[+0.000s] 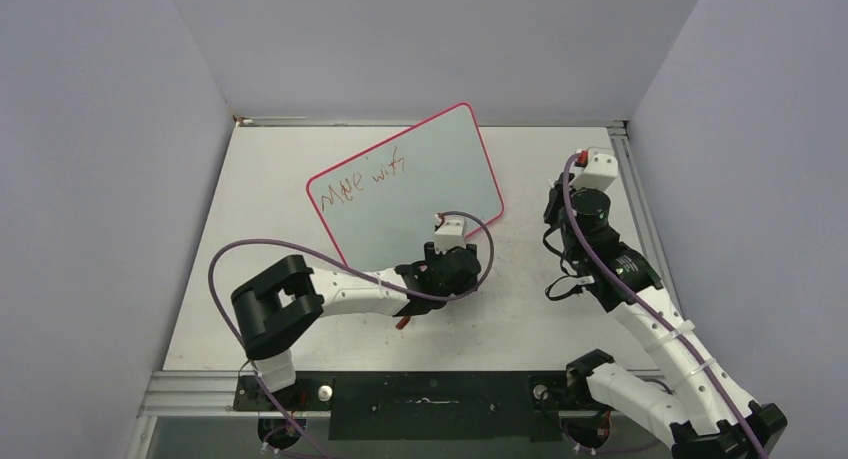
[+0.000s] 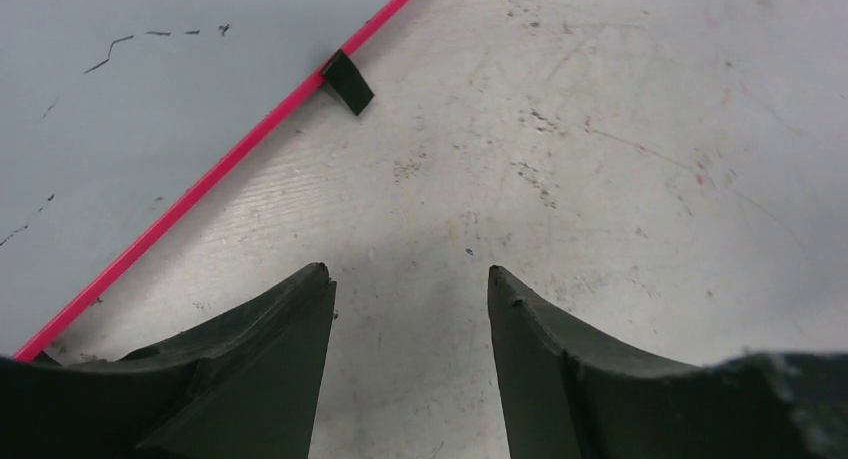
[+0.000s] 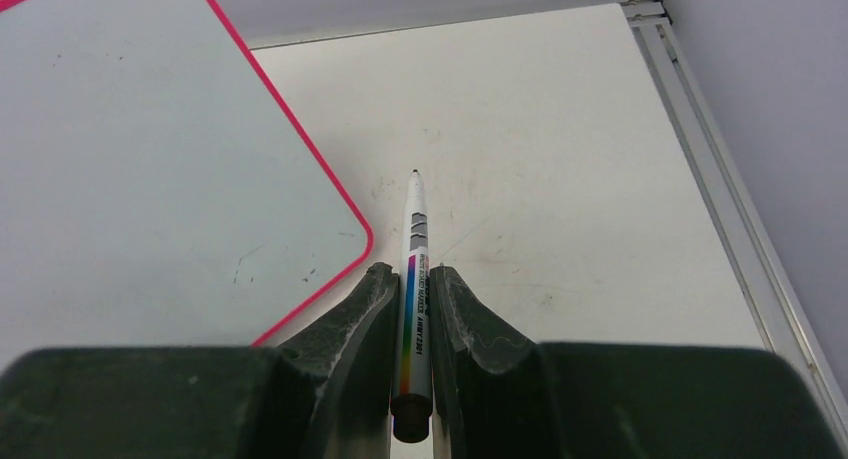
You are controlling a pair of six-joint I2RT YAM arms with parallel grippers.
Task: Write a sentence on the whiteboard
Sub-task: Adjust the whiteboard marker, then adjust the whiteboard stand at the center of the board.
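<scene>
left pincer (image 2: 410, 284) apart, empty | right pincer (image 3: 410, 274) clamped on marker (image 3: 415, 219) mid-barrel | whiteboard (image 1: 420, 189) likely light, stiff, slides easily; steady its rim

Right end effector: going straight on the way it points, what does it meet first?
Likely bare table, met first by the marker tip the right end effector holds out ahead. The whiteboard lies left of that line. Depth is unclear.
</scene>
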